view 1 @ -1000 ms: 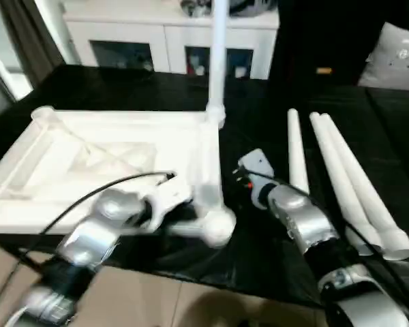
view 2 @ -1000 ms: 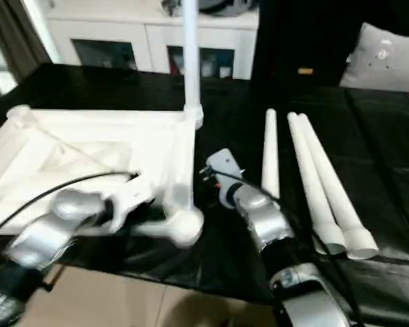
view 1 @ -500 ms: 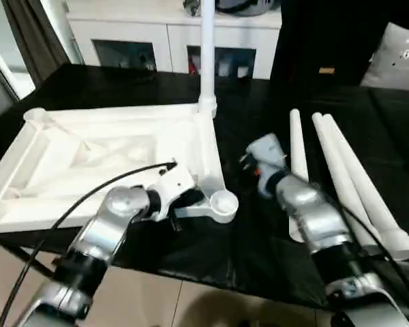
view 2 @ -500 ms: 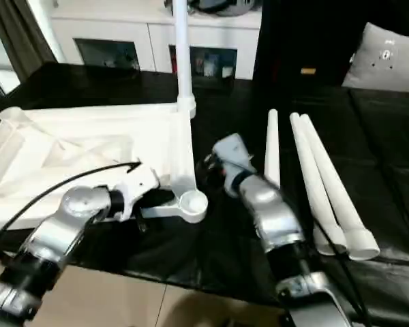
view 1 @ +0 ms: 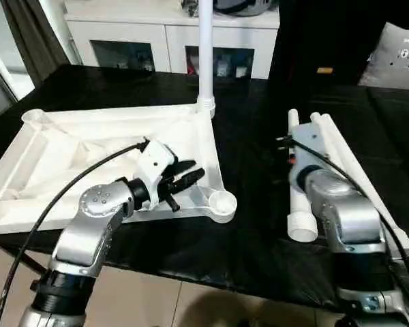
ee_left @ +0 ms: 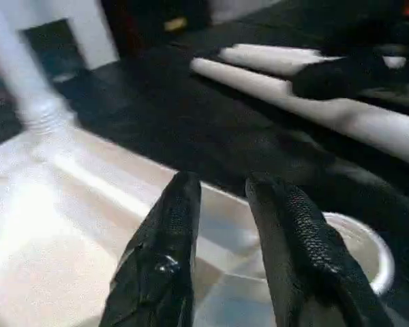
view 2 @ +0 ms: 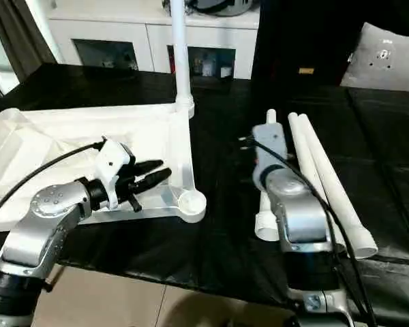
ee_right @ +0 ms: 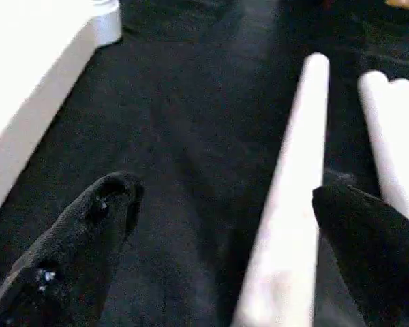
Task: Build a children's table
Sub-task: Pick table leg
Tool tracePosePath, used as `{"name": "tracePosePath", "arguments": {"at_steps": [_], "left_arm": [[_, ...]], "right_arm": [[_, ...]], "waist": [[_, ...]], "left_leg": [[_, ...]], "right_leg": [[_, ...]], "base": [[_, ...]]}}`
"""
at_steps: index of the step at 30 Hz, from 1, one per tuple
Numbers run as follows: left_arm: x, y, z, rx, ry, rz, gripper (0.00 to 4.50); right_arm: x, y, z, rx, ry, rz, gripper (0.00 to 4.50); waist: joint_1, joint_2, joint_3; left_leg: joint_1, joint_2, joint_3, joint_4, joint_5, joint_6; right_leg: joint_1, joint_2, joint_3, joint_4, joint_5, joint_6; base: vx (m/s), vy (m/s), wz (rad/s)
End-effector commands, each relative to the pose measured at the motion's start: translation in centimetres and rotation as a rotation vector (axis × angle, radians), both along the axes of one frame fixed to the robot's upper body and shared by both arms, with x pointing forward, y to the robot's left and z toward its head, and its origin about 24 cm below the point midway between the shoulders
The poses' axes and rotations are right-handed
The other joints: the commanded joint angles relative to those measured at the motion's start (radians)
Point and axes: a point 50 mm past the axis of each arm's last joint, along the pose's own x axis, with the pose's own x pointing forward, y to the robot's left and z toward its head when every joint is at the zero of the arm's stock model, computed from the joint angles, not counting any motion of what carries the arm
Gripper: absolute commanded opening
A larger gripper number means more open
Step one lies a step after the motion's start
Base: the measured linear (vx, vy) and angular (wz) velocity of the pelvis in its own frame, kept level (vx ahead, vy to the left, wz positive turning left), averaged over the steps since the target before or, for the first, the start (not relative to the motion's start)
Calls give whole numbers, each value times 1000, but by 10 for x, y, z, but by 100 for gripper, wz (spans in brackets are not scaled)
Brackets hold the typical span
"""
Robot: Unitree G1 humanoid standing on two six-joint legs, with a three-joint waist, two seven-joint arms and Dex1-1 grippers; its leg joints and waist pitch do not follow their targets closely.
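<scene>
On the black table point(view 1: 252, 225), the right gripper point(ee_right: 225, 238), spread wide and empty, straddles the nearest loose leg point(view 1: 296, 177), which runs near-to-far.

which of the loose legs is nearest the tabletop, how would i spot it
On the black cloth, right of the upside-down white tabletop, three white legs lie side by side. It is the leg closest to the tabletop, apart from the touching pair.

1. The right gripper point(ee_right: 221, 225) has its two black fingers point(ee_right: 75, 238) spread wide over the black tabletop point(ee_right: 184, 116).
2. One white leg point(ee_right: 290, 197) runs between them.
3. Two more legs point(ee_right: 395, 129) lie beside it.
4. The white table top's edge point(ee_right: 48, 88) is nearby.
</scene>
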Motion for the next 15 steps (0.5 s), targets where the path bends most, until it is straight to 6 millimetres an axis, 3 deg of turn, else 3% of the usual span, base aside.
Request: {"name": "tracePosePath", "arguments": {"at_steps": [1,2,4,5,7,12,13,15], "left_arm": [[0,6,0,9,-12,89,175],[-3,3,-2,-18,-22,143,192],[-4,2,-2,-27,-24,155,205],[-5,-1,-3,-33,-16,156,213],[-8,-4,-5,-36,-7,144,236],[-22,-18,-8,-15,45,-72,273],[-28,-20,-9,8,71,-153,287],[-31,-21,-10,23,90,-213,306]], "right_arm": [[-5,0,4,-12,-11,-11,450],[-12,1,0,-11,11,-25,450],[-14,2,-2,-3,24,-31,450],[-16,3,-4,2,52,-45,450],[-18,4,-6,3,77,-60,450],[-18,5,-9,2,202,-93,450],[-18,4,-12,12,244,-97,450],[-18,4,-14,19,269,-94,450]], "waist": [[3,-1,-65],[2,-8,-65],[5,-4,-65],[4,-9,-64],[4,-7,-62],[4,-5,-61],[5,-12,-62],[2,-8,-60]], "left_leg": [[-7,32,-8,-67,-79,40],[-10,32,-7,-68,-75,42],[-9,31,-8,-68,-84,45],[-9,30,-7,-69,-96,45],[-8,30,-8,-71,-107,40],[-5,29,-9,-72,-116,25],[-6,29,-11,-73,-106,24],[-4,29,-8,-72,-102,19]], "right_leg": [[66,-48,58,-61,-221,-143],[68,-47,58,-62,-224,-144],[66,-49,57,-65,-254,-140],[64,-48,57,-69,-275,-133],[63,-49,57,-70,-299,-125],[59,-47,59,-71,-316,-110],[63,-49,60,-65,-312,-111],[57,-49,62,-66,-303,-115]], "base": [[0,0,0],[0,0,0],[0,0,0],[0,0,0],[0,0,0],[0,0,0],[0,0,0],[0,0,0]]}}
